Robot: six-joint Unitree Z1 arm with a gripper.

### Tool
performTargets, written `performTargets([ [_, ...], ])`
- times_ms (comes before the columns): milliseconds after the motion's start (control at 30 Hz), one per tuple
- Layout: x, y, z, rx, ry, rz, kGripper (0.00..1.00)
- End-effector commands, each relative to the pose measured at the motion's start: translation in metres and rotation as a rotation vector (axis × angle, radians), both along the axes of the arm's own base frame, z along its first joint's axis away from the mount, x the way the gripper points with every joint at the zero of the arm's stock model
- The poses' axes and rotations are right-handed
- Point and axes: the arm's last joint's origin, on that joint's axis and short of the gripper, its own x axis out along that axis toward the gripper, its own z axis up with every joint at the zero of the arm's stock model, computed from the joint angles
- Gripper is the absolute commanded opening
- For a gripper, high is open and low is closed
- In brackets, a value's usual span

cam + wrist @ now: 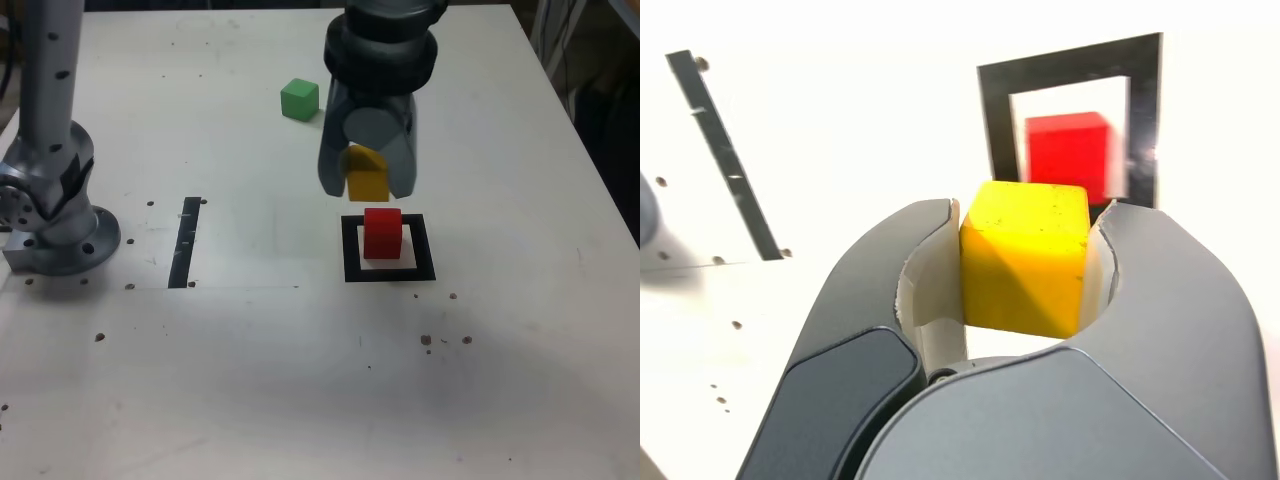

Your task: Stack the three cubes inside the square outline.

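A white table seen from above and in front. A grey gripper hangs over the middle of the table, its two jaws pinching a yellow cube between them, lifted clear of the surface. In the wrist view the yellow cube sits squeezed between the curved jaw pads of the gripper.

Just below the held cube, at 6 o'clock from it in the exterior view, a red cube stands inside the square outline of black tape, on its white centre. The two cubes are apart, with open air between them.

A green cube rests alone on the table at 10 o'clock from the gripper, well apart from the outline. A straight black tape strip lies at 9 o'clock from the outline. Farther that way stands the arm's metal base. Small dark specks and holes dot the tabletop. Nothing lies between the held cube and the red one.
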Motion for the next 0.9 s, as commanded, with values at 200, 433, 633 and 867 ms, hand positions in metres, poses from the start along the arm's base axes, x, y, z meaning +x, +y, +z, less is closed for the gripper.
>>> performTargets([
  [200,0.028,-0.004,-0.027,0.029,0.044,0.000,0.16],
  [433,0.027,0.001,-0.035,0.045,0.060,0.001,0.16],
  [633,0.023,0.003,-0.041,0.021,0.064,0.015,0.16],
  [867,0.022,0.003,-0.041,0.009,0.021,0.013,0.21],
])
